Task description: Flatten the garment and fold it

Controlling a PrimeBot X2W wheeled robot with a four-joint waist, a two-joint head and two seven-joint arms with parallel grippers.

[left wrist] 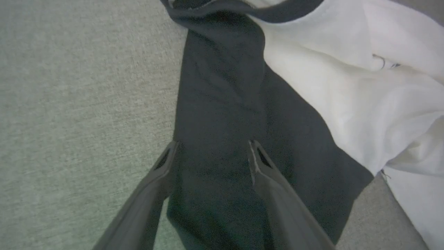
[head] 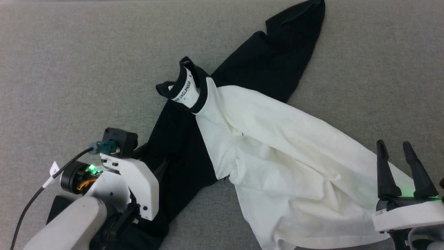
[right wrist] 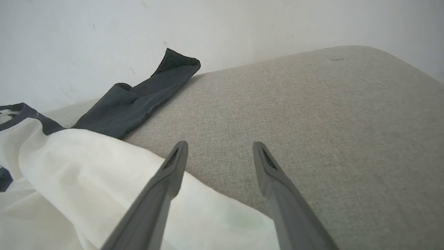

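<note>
Left fingers (left wrist: 156,180) wide, angled down over black sleeve (left wrist: 222,97); right fingers (head: 385,173) wide over garment (head: 277,156) edge.

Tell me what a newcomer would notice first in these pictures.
The garment stands out first: a crumpled cream shirt with black sleeves, sprawled diagonally across the grey fabric surface, with one sleeve stretching to the far edge. The left end effector is open over the other black sleeve at lower left. The right end effector is open at the cream hem, lower right.
</note>
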